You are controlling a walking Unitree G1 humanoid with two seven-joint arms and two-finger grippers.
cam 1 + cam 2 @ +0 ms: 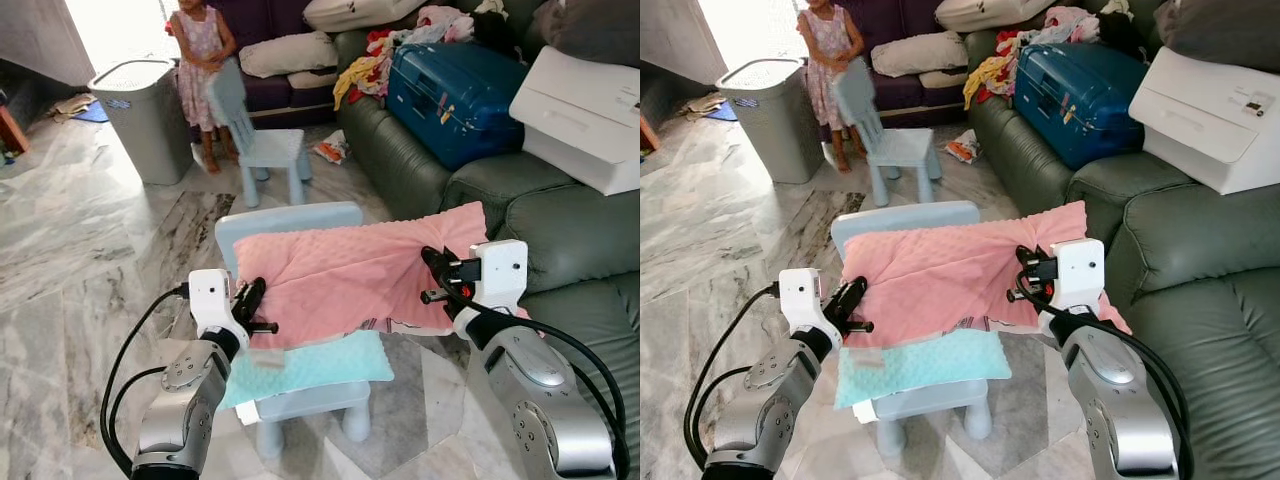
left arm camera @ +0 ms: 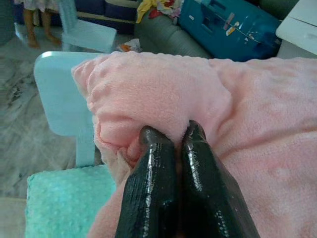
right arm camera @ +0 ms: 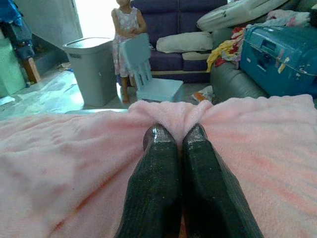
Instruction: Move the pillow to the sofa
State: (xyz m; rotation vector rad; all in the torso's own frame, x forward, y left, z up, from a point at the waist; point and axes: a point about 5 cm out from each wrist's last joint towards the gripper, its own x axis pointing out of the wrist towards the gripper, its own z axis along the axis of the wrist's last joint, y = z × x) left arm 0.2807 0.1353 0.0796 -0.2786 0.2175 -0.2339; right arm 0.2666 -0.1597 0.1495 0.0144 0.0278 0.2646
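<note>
The pink pillow [image 1: 365, 272] hangs stretched between the two grippers, just above a small light blue chair [image 1: 290, 225]. Its back edge is held up in front of the chair's back. The left gripper [image 1: 258, 308] pinches the pillow's left corner, and its two black fingers [image 2: 158, 188] are squeezed tight on the soft cloth. The right gripper [image 1: 436, 275] pinches the right end, with its fingers [image 3: 163, 183] closed on a fold too. Under the pillow, a teal cushion [image 1: 320, 365] lies on the chair seat. The green sofa [image 1: 560, 235] stands just to the right, with a blue suitcase [image 1: 455, 95] and a white box [image 1: 585, 115] on it. Farther back, a child [image 1: 200, 60] stands by another small chair [image 1: 265, 140] and a grey basket [image 1: 145, 115].
</note>
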